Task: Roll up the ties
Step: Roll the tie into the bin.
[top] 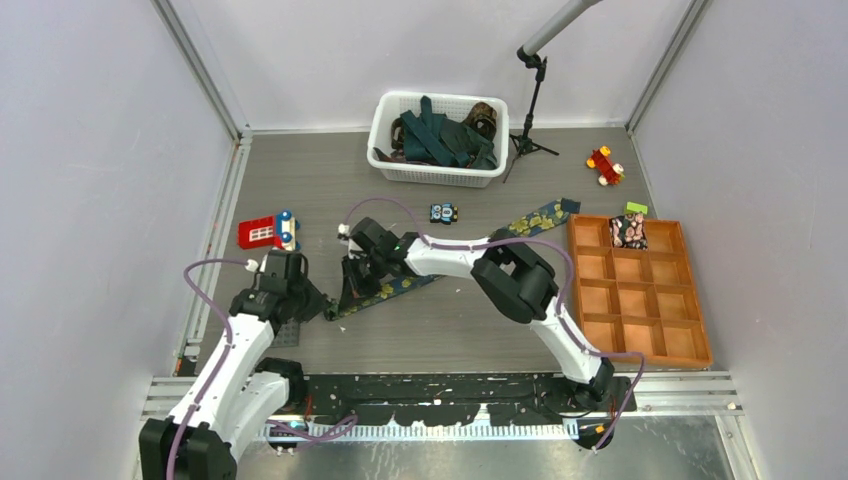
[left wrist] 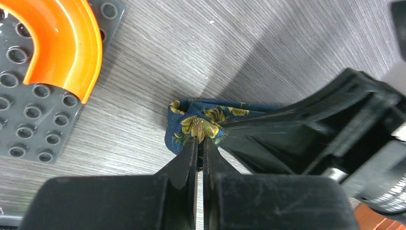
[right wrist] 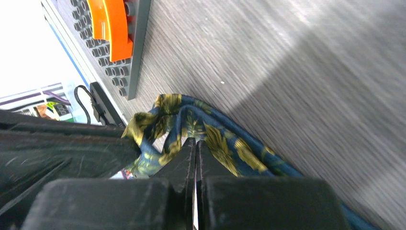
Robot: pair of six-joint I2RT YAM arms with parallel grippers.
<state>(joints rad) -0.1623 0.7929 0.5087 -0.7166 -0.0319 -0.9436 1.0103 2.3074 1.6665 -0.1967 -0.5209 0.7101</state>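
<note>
The navy flower-print tie [top: 530, 221] lies on the surface [top: 450, 335], its folded end just beside the grey baseplate [top: 286, 334]. The left jaws pinch that end, nearly closed; the right jaws, slightly farther from the baseplate, clamp the same fabric

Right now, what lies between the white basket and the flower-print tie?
One small toy car, standing apart from both the white basket and the navy flower-print tie; the top external view shows it.
</note>
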